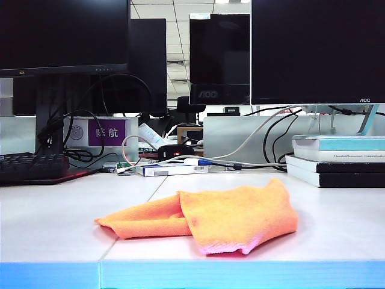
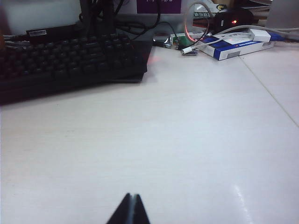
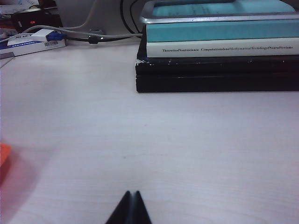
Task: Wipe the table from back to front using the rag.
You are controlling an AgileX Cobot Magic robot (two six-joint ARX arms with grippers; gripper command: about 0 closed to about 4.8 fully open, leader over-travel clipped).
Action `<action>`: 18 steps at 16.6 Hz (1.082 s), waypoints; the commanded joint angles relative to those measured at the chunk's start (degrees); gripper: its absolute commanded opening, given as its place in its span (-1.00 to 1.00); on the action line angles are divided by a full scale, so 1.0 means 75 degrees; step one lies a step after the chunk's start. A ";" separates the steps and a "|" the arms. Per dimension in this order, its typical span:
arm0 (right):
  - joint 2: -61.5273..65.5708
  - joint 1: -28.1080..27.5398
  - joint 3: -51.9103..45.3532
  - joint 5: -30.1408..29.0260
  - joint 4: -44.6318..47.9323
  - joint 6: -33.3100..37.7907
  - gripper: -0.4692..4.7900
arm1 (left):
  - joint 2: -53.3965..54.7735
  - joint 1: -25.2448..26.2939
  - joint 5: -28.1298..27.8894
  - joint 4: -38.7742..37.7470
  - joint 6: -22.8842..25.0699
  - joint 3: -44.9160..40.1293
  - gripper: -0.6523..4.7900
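Observation:
The orange rag lies crumpled and partly folded on the white table, close to its light blue front edge, in the exterior view. No arm shows in that view. In the left wrist view my left gripper is shut with nothing in it, above bare table in front of a keyboard. My right gripper is shut too and empty, over bare table in front of a book stack. A sliver of the rag shows at the edge of the right wrist view, apart from the gripper.
A black keyboard sits at the back left. Stacked books stand at the back right. Cables, a blue-and-white box and monitors line the back of the table.

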 commanded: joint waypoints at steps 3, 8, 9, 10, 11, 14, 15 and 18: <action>-0.0006 0.0012 -0.0052 0.0003 0.0166 0.0023 -0.82 | -0.0012 -0.0009 -0.0006 -0.0149 0.0052 -0.0015 -0.77; -0.0006 0.0012 -0.0050 0.0029 0.0204 0.0073 -0.83 | -0.0012 -0.0009 -0.0006 -0.0058 -0.0828 -0.0012 -0.77; -0.0006 0.0012 -0.0006 0.0082 0.0286 0.0420 -0.83 | -0.0012 -0.0009 -0.0006 0.0128 -0.1358 0.0026 -0.77; -0.0006 0.0012 0.0044 0.0239 0.0347 0.0697 -0.83 | -0.0012 -0.0012 -0.0003 0.0277 -0.1597 0.0128 -0.77; -0.0006 0.0012 0.0134 0.0425 0.0347 0.0944 -0.82 | -0.0012 -0.0012 -0.0006 0.0291 -0.1699 0.0291 -0.77; -0.0006 0.0012 0.0653 0.0901 0.0335 0.1204 -0.83 | 0.0344 -0.0006 -0.0015 0.0280 -0.1725 0.1093 -0.77; -0.0006 0.0006 0.0842 0.0930 0.0341 0.1204 -0.83 | 0.0659 -0.0006 -0.0073 0.0318 -0.1725 0.1448 -0.77; 0.0009 0.0006 0.1550 0.1177 0.0335 0.1224 -0.83 | 0.1988 -0.0006 -0.0181 0.0300 -0.1472 0.2716 -0.77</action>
